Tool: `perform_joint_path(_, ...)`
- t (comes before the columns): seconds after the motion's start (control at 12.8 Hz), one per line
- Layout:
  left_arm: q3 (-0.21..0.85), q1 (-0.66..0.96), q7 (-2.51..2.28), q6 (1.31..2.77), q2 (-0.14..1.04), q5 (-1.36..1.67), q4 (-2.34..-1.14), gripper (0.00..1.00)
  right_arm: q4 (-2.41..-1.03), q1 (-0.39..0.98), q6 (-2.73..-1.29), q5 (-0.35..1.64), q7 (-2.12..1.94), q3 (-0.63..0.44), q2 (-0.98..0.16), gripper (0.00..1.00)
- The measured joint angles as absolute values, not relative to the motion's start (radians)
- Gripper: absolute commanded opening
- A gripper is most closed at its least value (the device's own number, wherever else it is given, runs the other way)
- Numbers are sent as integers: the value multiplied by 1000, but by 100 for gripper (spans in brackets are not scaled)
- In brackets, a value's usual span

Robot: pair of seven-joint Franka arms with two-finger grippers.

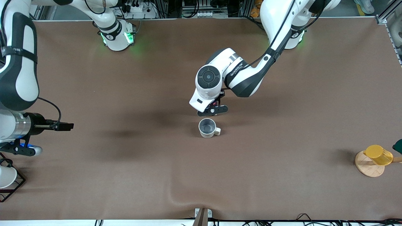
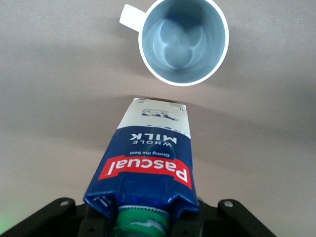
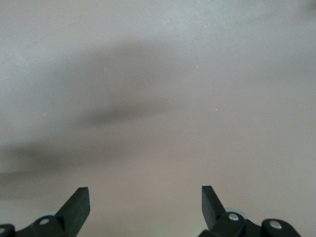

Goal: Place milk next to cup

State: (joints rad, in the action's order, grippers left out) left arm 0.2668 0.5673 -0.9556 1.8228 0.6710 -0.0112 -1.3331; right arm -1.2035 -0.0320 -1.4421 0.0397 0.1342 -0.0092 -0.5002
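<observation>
Milk by the cup
The left gripper (image 2: 148,224) pinches the milk (image 2: 145,158) over the desk (image 1: 125,163) beside the cup (image 1: 208,127). The right gripper (image 3: 145,205) waits, spread wide.

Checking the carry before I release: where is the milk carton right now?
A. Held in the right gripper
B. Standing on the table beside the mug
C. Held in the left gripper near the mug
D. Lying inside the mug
C: the left gripper is shut on the milk carton at its cap end, with the cream-white mug just past the carton's base; the right gripper is open and empty.
</observation>
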Motion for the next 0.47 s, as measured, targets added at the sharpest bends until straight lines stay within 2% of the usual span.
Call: perform_joint_path(0.47, 264, 568, -944, 1861, 690, -21, -1333, 0, -1518, -29, -1540, 35, 134, 2, -67, 100)
